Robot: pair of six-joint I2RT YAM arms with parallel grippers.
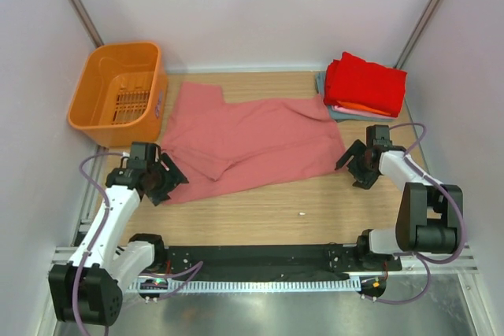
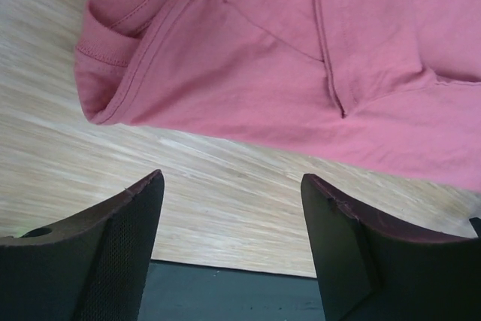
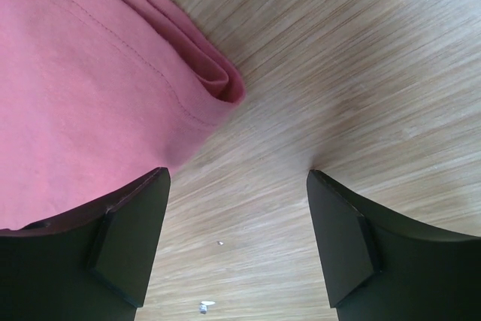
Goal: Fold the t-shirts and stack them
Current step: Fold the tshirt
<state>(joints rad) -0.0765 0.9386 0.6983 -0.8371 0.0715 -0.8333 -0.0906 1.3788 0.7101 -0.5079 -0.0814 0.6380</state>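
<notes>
The left jaws stood open and empty over the bare bench [image 2: 225, 201], with the salmon-pink t-shirt [image 2: 301, 65] lying flat just ahead of them. The right jaws gaped empty too, that shirt's doubled corner just ahead by one finger. The stack of folded t-shirts [image 1: 364, 86] lay farther beyond.

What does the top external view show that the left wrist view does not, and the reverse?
Only the top external view shows the orange basket, the stack of folded t-shirts with a red one on top, the right gripper and the whole salmon-pink t-shirt. Only the left wrist view shows that shirt's stitched hem close up. Both show the shirt lying on the wooden table and the left gripper, open and holding nothing.
</notes>
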